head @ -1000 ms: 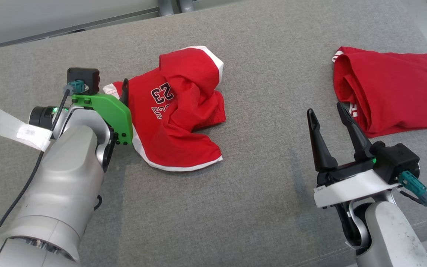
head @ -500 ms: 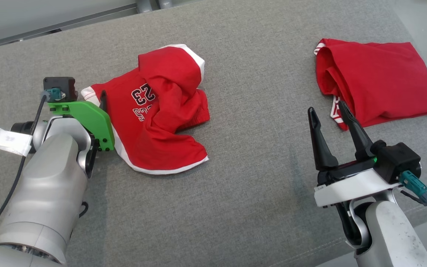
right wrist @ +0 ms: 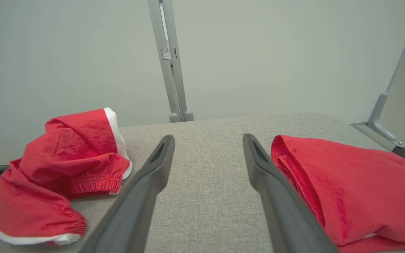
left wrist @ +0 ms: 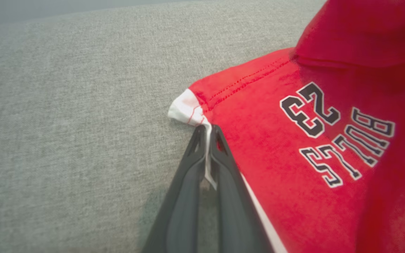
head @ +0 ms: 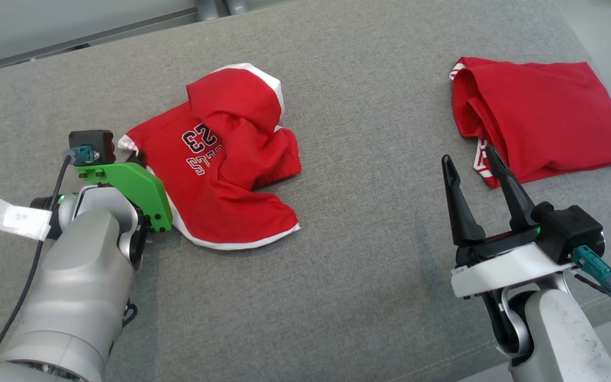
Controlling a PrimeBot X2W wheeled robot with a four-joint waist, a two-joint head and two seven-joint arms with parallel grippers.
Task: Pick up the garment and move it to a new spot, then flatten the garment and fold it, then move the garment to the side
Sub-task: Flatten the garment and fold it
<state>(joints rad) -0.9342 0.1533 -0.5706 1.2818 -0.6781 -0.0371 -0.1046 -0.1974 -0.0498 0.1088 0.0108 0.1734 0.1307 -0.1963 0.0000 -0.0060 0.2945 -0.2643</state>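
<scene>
Our left pincer (left wrist: pixel 206 130) clamps the crumpled red garment (head: pixel 231 201) by its white-trimmed corner (jaws tight); our right pincer (head: pixel 472 159) hangs wide open.

Bright even light, soft shadows, blurred wrist close-up

Silver arms (head: pixel 83 276); green left wrist bracket (head: pixel 130 185), white right one (head: pixel 496 268); black tapered fingers (head: pixel 459 207); teal cable plugs (head: pixel 592 262)

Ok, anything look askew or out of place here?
The red Bulls shorts lie crumpled, bunched in loose folds. The left gripper is shut on only their white corner trim. The folded red garment lies apart, undisturbed.
</scene>
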